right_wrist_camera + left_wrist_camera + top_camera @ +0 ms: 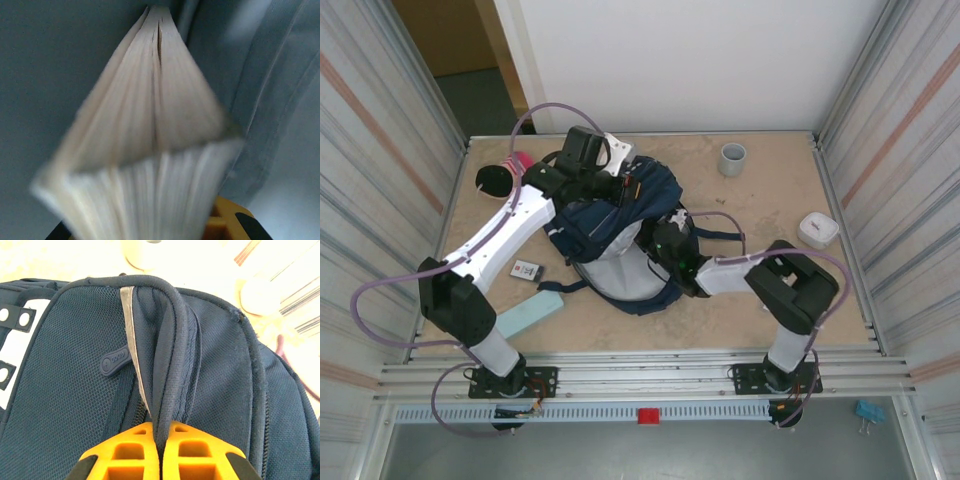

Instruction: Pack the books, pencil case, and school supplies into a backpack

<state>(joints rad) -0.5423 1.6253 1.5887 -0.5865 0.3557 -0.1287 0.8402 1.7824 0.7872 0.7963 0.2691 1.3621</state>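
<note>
Now in hand: getting the book [150, 125] down into the backpack [595, 215], judging by how both arms meet at its mouth.
Left tool [160, 435]: clenched on a fold of the backpack's navy rim. Piping and a pale reflective strip run up from between its orange fingers [125, 455], and it lifts the far side of the opening.
Right tool [670, 245]: grasping the book. The page edges fan toward the wrist camera with grey-blue lining on either side, so the book appears to be inside the mouth.
Backpack position: middle of the tabletop [770, 300], between the two arms.
Waiting outside: the pencil case [530, 315] lies near left beside the left arm, with a small white piece [525, 268] just beyond it.
Not involved: a grey cup [733, 158] at far right and a white box [818, 229] at right, both well apart from the pack.
Doing it well: hold the rim taut and high so the mouth gapes, then slide the book in flat along the lining. Release only once it is seated deep.
Risk: the pages are spread, so they may catch on the fabric, buckle or crease if pushed at an angle.
</note>
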